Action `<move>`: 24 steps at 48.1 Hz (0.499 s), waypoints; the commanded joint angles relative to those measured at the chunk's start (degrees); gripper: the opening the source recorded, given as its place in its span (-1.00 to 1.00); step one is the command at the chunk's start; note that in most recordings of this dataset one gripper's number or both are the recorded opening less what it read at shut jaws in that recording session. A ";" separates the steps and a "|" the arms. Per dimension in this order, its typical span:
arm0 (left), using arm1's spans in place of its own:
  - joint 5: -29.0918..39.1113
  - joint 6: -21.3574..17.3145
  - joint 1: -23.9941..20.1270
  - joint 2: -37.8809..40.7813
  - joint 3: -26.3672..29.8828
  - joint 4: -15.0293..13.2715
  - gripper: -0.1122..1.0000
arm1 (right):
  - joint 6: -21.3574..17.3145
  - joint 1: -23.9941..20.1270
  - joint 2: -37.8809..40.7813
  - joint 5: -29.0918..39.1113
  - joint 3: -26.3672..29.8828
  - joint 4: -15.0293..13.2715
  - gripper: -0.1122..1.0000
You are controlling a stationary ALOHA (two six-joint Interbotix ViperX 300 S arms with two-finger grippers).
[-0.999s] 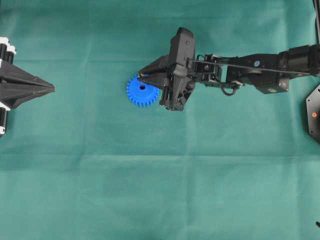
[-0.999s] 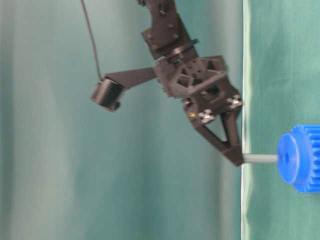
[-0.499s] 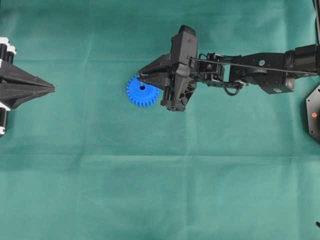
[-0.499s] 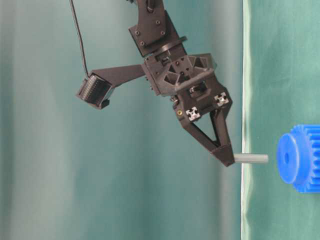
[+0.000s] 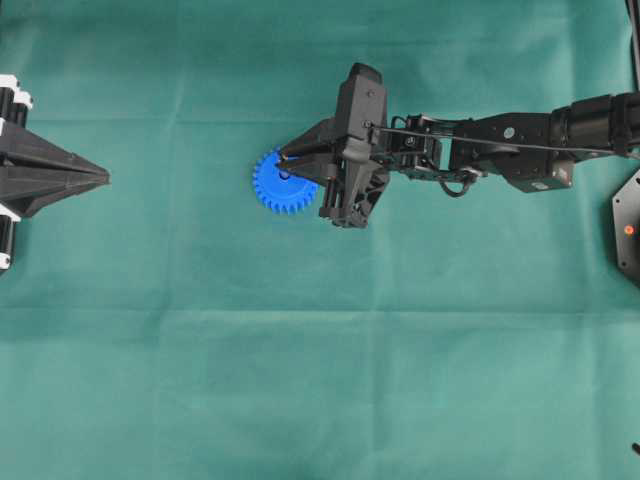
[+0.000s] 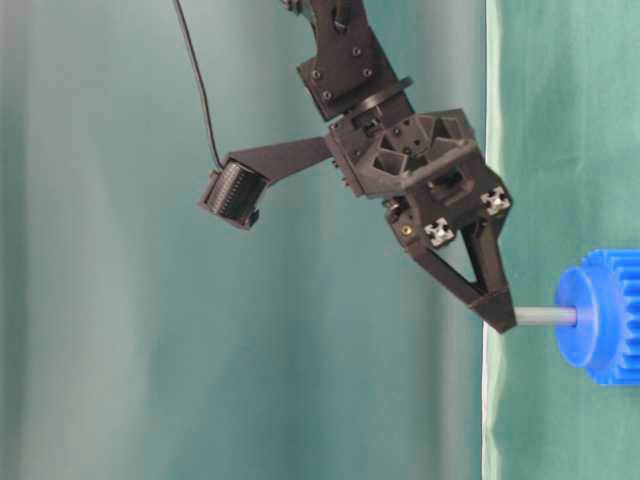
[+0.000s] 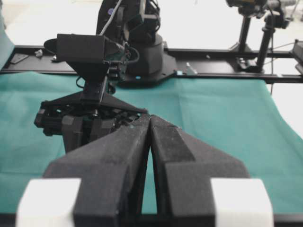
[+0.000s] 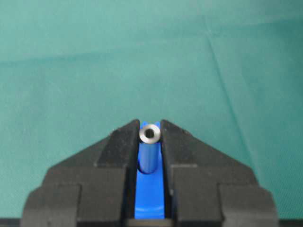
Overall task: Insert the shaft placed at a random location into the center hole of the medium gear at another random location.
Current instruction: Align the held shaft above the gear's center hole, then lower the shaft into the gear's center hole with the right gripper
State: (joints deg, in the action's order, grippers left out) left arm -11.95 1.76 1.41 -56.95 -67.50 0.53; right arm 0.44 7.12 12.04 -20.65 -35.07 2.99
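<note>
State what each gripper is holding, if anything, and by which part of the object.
The right gripper pinches the shaft by its upper end, its lower end at the medium gear. The left gripper is shut and holds nothing.

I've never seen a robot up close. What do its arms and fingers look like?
Both are matte black. The right arm is built of boxy jointed segments with thin black cables and screw heads. Its gripper has two triangular fingers tapering to a point, beside a small black camera. The left gripper looks alike, with white blocks at its base.
</note>
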 commanded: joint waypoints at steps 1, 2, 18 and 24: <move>-0.26 0.09 0.09 0.44 1.41 0.18 -0.80 | 0.53 0.09 -0.53 -0.88 1.58 0.09 -0.56; -0.26 0.09 0.09 0.44 1.41 0.18 -0.80 | 0.53 0.09 -0.44 -0.97 1.58 0.09 -0.56; -0.26 0.09 0.18 0.44 1.41 0.18 -0.80 | 0.53 0.09 1.49 -2.20 1.76 0.18 -0.56; -0.26 0.09 0.18 0.44 1.41 0.18 -0.80 | 0.53 0.09 2.20 -2.20 1.93 0.18 -0.56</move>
State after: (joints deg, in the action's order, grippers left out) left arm -11.95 1.76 1.41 -56.95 -67.59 0.53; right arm 0.44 7.03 14.85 -21.97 -34.80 2.99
